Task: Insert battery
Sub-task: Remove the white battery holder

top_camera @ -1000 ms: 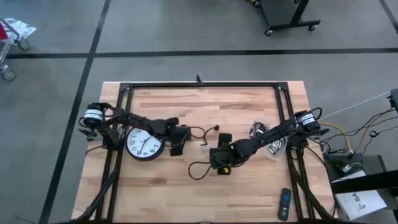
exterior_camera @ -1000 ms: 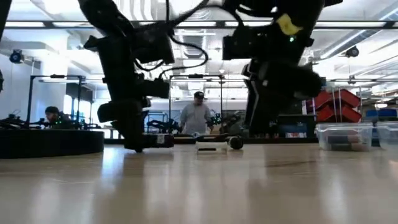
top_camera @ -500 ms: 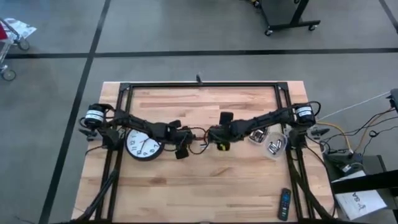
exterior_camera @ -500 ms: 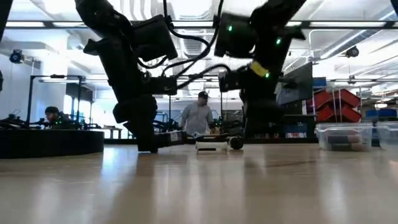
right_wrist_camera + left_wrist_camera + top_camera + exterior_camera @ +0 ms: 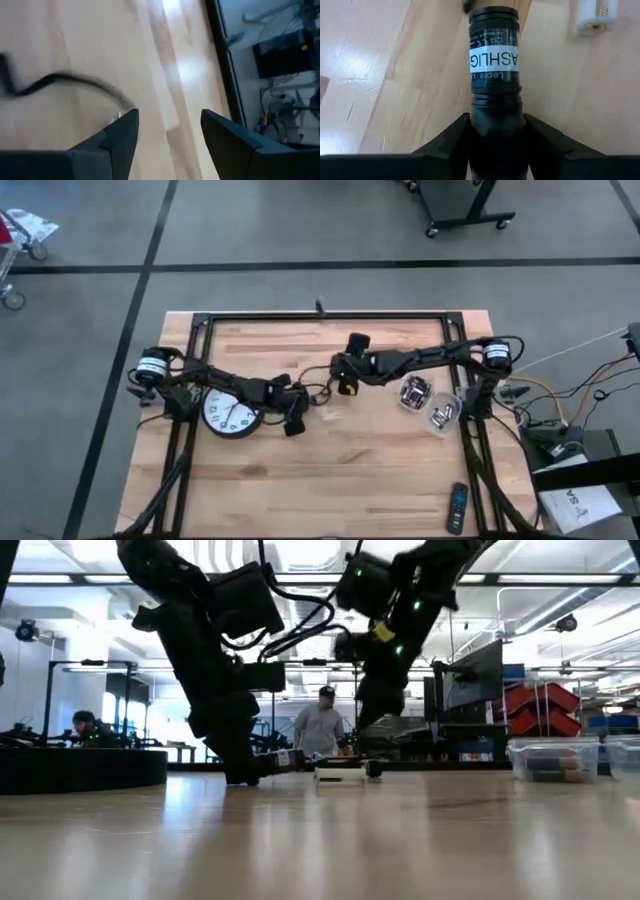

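My left gripper (image 5: 293,420) is shut on a black flashlight (image 5: 495,60) with a white label, low over the table's middle, right of the wall clock. A white battery holder (image 5: 594,15) lies on the wood just beyond the flashlight's front end; it also shows in the low view as the white battery holder (image 5: 338,774), with a small black round part (image 5: 375,769) beside it. My right gripper (image 5: 345,378) hangs open above the table, a little farther back, with nothing between its fingers (image 5: 125,135). My left gripper pinches the flashlight's rear part (image 5: 497,112) between its two fingers. The fingers lie along the body and come slanting down from the table's left. The labelled front end sticks out ahead of them, toward the table's right. Whether it rests on the wood I cannot tell.
A wall clock (image 5: 232,412) lies face up at the left. Two clear containers (image 5: 415,392) (image 5: 445,412) stand at the right, and a remote (image 5: 457,507) lies near the front right corner. A black cable (image 5: 65,80) crosses the wood under my right gripper. People stand in the room behind.
My right gripper has swung up from the table's middle toward the far edge and slightly left, staying open. My left gripper has shifted a little toward the right with the flashlight still in its hold.
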You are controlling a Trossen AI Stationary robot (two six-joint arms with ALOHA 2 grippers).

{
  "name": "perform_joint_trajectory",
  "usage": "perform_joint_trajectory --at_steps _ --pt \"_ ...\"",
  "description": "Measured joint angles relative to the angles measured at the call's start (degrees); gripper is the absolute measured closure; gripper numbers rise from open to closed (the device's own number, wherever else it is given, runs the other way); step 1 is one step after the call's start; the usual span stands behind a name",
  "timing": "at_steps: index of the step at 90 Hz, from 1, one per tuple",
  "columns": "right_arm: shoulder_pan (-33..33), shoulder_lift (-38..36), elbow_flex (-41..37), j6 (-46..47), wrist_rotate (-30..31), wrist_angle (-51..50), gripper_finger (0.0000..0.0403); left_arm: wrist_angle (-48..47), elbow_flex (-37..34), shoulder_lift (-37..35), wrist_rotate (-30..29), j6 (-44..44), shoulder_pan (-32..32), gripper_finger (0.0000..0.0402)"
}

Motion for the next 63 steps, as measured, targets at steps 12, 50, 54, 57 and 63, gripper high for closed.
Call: perform_joint_trajectory --at_steps 12,50,54,57,63 --pt "2.2 -5.8 0.0 10.4 -1.9 -12.1 0.0204 3.8 -1.5 0.0 -0.1 -0.2 -0.2 0.0248" --pt "8.0 -21.9 -6.0 39.7 -20.5 -41.3 0.0204 7.6 -2.1 0.1 0.4 0.1 -0.2 0.0257" --pt "7.7 -23.1 -7.6 40.8 -22.1 -41.5 0.0204 7.7 -2.1 0.1 0.4 0.0 -0.2 0.0247" --pt "7.6 -23.9 -8.9 41.5 -23.0 -41.3 0.0203 7.7 -2.1 0.1 0.4 -0.1 -0.2 0.0239" --pt "7.6 -25.0 -11.5 42.6 -24.6 -41.3 0.0203 7.8 -2.1 0.1 0.4 -0.6 -0.2 0.0226"
